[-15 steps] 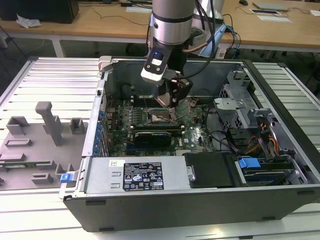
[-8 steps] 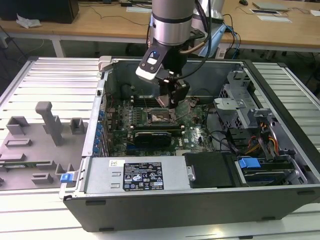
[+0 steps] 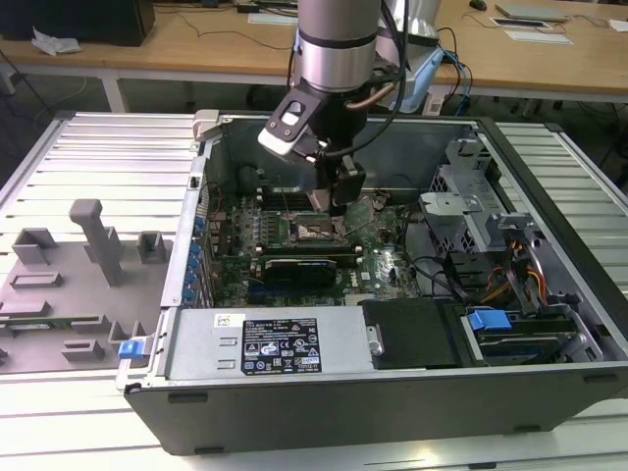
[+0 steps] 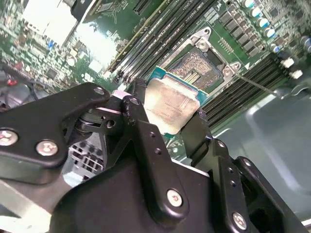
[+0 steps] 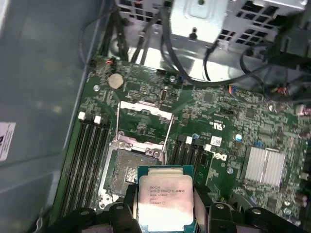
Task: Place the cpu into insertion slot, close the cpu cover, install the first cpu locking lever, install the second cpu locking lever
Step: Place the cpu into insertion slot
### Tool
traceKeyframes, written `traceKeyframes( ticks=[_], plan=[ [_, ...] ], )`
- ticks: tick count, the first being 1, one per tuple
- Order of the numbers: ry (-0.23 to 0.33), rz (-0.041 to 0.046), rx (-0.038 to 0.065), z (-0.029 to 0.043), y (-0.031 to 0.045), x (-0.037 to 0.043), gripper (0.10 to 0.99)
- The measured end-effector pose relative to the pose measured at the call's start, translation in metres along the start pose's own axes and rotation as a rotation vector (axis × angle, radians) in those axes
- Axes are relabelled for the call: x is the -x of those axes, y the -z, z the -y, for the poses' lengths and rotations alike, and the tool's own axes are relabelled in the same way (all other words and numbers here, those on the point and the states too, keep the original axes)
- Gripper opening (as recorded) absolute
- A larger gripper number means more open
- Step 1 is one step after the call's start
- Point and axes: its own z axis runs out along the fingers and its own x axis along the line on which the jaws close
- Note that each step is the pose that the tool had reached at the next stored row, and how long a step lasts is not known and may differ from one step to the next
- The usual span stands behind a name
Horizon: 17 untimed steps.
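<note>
The pincer (image 4: 167, 109) is clamped on the cpu (image 4: 170, 104), one black finger (image 4: 138, 104) against each of two opposite edges. The chip's pale metal top faces the camera in both wrist views. In the first wrist view the cpu (image 5: 165, 199) carries several lines of small dark print, too fine to make out, and a green border shows around the lid.

The insertion slot (image 4: 199, 65) lies bare just beyond the chip, its glinting contact field uncovered, so the cpu is not seated. The cpu cover (image 5: 146, 108) stands swung up from the slot's (image 5: 127, 170) far edge. A thin metal rod (image 4: 255, 83) juts from one socket corner.

In the exterior view the pincer (image 3: 332, 204) hangs just above the slot (image 3: 316, 232), at its twelve o'clock, inside the open computer case (image 3: 392, 402).
- **Six o'clock of the slot:** the power supply (image 3: 196, 343) bears a black label (image 3: 280, 345) dense with print and marks, unreadable here.
- **Three o'clock of the slot:** a drive cage (image 3: 461, 211) with a blue tab (image 3: 488, 321) below it.
- **Nine o'clock of the case:** a grey fixture plate (image 3: 69, 285) rests on the ribbed tabletop (image 3: 98, 147).

A white sticker (image 5: 6, 141) clings to the case wall in the first wrist view. Memory slots (image 5: 90, 155) flank the socket.
</note>
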Motion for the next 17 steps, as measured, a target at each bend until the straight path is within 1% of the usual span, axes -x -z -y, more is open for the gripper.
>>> traceKeyframes(
  ticks=[1,3,4,6,10,14,17],
  plan=[
    [-0.025,0.0018,0.000,0.0001,-0.0007,0.0000,0.541],
    [-0.094,0.0072,0.001,0.0004,-0.0049,0.0001,0.541],
    [-0.109,0.0083,0.001,0.0005,-0.0059,0.0001,0.541],
    [-0.126,0.0098,0.001,0.0006,-0.0087,-0.0007,0.541],
    [-0.138,0.0106,0.002,0.0002,-0.0132,-0.0039,0.541],
    [-0.158,0.0122,0.002,0.0004,-0.0230,-0.0065,0.541],
    [-0.167,0.0130,0.002,0.0004,-0.0275,-0.0080,0.541]
  ],
)
